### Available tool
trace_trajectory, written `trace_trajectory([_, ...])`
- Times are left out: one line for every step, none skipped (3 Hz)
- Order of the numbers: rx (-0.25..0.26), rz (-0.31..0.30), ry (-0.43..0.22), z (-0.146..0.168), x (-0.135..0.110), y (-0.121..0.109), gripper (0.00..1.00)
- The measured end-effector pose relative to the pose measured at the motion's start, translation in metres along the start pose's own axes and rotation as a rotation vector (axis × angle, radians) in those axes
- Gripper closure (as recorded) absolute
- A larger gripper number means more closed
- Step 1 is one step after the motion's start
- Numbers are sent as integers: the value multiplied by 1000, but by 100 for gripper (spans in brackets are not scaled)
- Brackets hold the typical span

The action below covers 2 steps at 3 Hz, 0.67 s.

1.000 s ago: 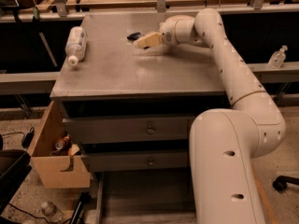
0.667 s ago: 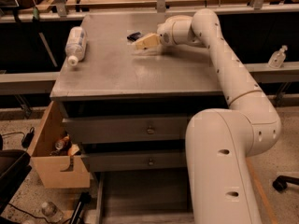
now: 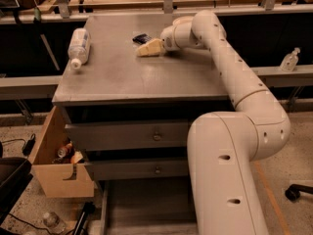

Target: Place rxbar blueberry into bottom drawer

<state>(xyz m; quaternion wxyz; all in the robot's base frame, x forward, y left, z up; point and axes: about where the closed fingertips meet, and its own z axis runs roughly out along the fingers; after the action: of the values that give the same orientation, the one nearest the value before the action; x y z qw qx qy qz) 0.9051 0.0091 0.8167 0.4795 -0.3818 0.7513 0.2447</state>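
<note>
The rxbar blueberry (image 3: 141, 38) is a small dark flat bar lying on the grey cabinet top (image 3: 142, 72) near its far edge. My gripper (image 3: 146, 49) reaches over the top from the right; its tan fingers lie just in front of and beside the bar, close to it. Whether they touch the bar I cannot tell. The bottom drawer (image 3: 146, 204) is pulled out at the foot of the cabinet, its flat grey floor showing, partly hidden by my arm (image 3: 230, 170).
A clear plastic bottle (image 3: 78, 46) lies on the left of the cabinet top. Two upper drawers with knobs (image 3: 156, 135) are closed. A tan cardboard box (image 3: 54, 160) with items stands left of the cabinet. Wooden benches run behind.
My gripper has shifted slightly left along the cabinet top towards the bar. The bar and bottle have not moved.
</note>
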Motion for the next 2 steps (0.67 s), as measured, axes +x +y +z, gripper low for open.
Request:
trace_trajectory([2, 0, 3, -1, -3, 0, 41])
trace_trajectory([2, 0, 3, -3, -8, 0, 64])
